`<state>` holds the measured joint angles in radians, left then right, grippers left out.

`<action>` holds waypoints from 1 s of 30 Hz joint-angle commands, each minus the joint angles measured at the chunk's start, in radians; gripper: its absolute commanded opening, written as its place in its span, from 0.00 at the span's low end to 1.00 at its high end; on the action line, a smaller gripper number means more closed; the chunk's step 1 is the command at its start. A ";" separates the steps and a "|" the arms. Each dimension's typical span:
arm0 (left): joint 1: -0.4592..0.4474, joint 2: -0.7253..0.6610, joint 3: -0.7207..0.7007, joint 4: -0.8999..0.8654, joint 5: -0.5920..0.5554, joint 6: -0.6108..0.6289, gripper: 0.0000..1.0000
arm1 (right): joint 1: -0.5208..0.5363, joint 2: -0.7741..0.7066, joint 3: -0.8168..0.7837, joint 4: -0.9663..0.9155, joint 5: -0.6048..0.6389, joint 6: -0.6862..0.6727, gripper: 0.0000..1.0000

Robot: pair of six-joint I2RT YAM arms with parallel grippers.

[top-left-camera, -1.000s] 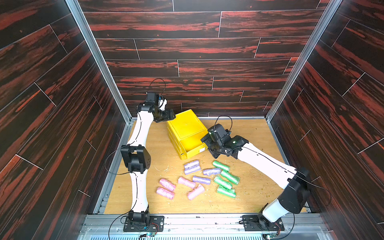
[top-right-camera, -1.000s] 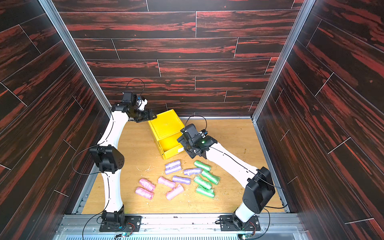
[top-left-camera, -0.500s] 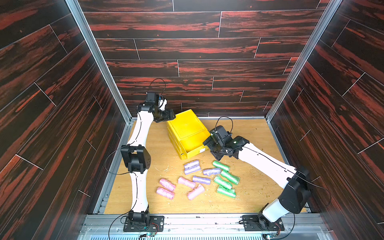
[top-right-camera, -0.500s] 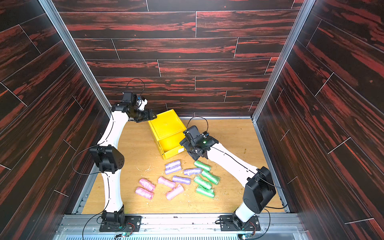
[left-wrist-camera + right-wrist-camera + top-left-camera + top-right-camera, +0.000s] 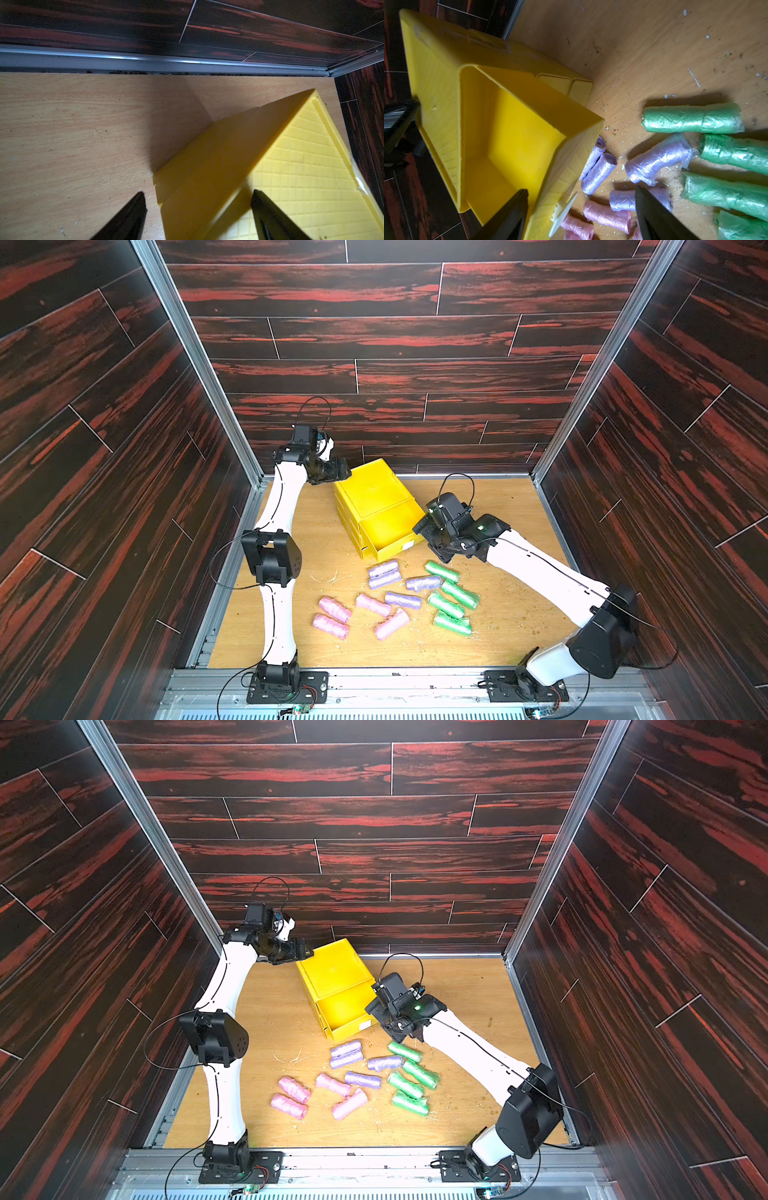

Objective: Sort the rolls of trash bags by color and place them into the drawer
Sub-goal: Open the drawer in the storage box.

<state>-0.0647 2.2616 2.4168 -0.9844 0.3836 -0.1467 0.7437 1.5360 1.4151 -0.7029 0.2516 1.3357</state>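
The yellow drawer (image 5: 372,493) chest stands at the back of the table, its top drawer (image 5: 388,526) pulled out and empty, with a white tab (image 5: 563,209) on its front. My left gripper (image 5: 344,473) is open at the chest's back left corner (image 5: 207,166), one finger over the lid and one beside the chest's left side. My right gripper (image 5: 581,189) hangs open over the pulled-out drawer's front right corner and holds nothing. Several pink rolls (image 5: 334,610), purple rolls (image 5: 384,574) and green rolls (image 5: 452,599) lie on the table in front of the chest.
The chest's back corner is close to the rear wall rail (image 5: 187,62). Bare wooden table (image 5: 507,531) lies right of the chest, scattered with small crumbs and plastic scraps. Dark panelled walls close in three sides.
My right gripper has shifted slightly to the right and toward the front, along with the drawer's front. The left arm, the chest's body and the rolls have not moved.
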 commanded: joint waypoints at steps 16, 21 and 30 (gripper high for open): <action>-0.009 -0.171 -0.095 0.042 -0.034 -0.031 0.95 | 0.000 -0.361 0.022 -0.086 0.232 -0.352 0.85; -0.009 -0.305 -0.206 0.248 -0.072 -0.108 1.00 | 0.000 -0.386 0.045 -0.156 0.320 -0.449 0.85; -0.009 -0.694 -0.481 0.419 -0.290 -0.258 0.97 | -0.001 -0.320 0.086 -0.352 0.393 -0.474 0.84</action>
<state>-0.0723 1.7164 2.0106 -0.6430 0.1967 -0.3332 0.7441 1.2018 1.4815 -0.9478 0.6029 0.8814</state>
